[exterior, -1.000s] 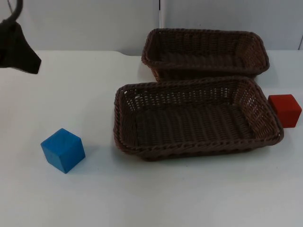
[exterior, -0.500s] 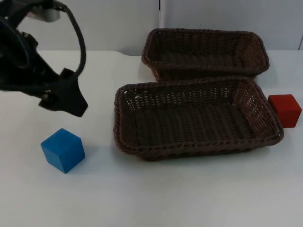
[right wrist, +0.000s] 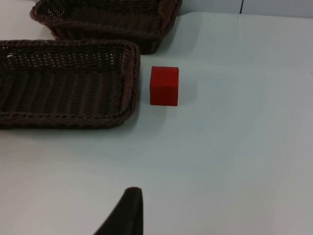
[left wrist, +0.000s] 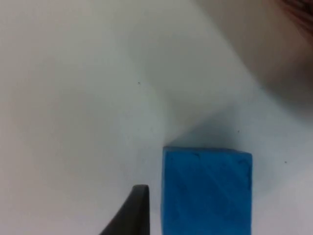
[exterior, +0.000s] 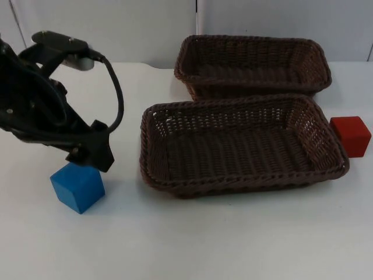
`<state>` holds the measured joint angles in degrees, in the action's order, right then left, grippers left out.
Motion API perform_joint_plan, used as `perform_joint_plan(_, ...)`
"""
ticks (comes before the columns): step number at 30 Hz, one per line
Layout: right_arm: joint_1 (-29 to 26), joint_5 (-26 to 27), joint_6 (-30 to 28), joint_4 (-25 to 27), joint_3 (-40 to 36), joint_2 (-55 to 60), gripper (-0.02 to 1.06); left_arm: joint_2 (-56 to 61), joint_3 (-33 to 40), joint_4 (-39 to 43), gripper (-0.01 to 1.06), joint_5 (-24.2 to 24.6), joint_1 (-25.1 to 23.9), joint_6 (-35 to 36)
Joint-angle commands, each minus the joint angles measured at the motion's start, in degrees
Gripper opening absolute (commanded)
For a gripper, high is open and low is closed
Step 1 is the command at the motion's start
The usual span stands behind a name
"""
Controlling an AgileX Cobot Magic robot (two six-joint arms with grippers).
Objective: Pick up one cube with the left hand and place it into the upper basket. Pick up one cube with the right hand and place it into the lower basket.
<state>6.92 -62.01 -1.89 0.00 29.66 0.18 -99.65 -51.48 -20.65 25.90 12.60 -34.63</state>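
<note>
White table top (exterior: 233,245): flat, matte, ending at a grey partition wall (exterior: 116,29) behind the baskets. It carries every item listed below.

Lower basket (exterior: 175,184): large, dark brown, rectangular, woven wicker, with nothing inside. It is taken as the landmark for the places that follow.

Upper basket (exterior: 253,39): dark brown rectangular woven wicker of like build, slightly smaller in the top view. It stands directly behind the lower basket, the two rims touching or nearly so, and has nothing inside.

Left arm (exterior: 35,111): black, jointed, reaching over the table well to the left of the lower basket.

Left gripper (exterior: 90,154): black, two-fingered, poised just over the back upper edge of the blue cube, left of the lower basket. In the left wrist view one black fingertip (left wrist: 132,213) stands just beside the cube's side face, apart from it. Whether the fingers are spread or pressed together cannot be told.

Blue cube (exterior: 77,186): solid, painted, resting on the table to the left of the lower basket near its front left corner, turned with one corner toward the camera. Not lifted.

Red cube (exterior: 351,136): solid, painted, resting on the table just beside the right end wall of the lower basket, outside it.

Right gripper: one black fingertip (right wrist: 124,215) shows in the right wrist view, well apart from the red cube and the lower basket's right end; the arm waits. Finger state cannot be told.
</note>
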Motion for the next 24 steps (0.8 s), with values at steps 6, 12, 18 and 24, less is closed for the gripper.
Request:
perform_joint_plan(6,-0.23,0.16,-0.17,0.33,-0.09,-0.18,1.05,-3.35,-0.24,5.66,1.05,-3.04,0.26,6.93)
perform_joint_plan(12,-0.23,0.16,-0.17,0.33,-0.09,-0.18,1.05,-6.4,-0.24,8.01,1.05,-3.9,0.26,9.65)
perform_joint_plan(18,-0.23,0.16,-0.17,0.33,-0.09,-0.18,1.05,-10.44,-0.24,8.01,1.05,-5.75,0.26,9.65)
perform_joint_plan(24,-0.23,0.16,-0.17,0.33,-0.09,-0.18,1.05,-12.24,-0.24,7.62,1.05,-7.35,0.26,9.65)
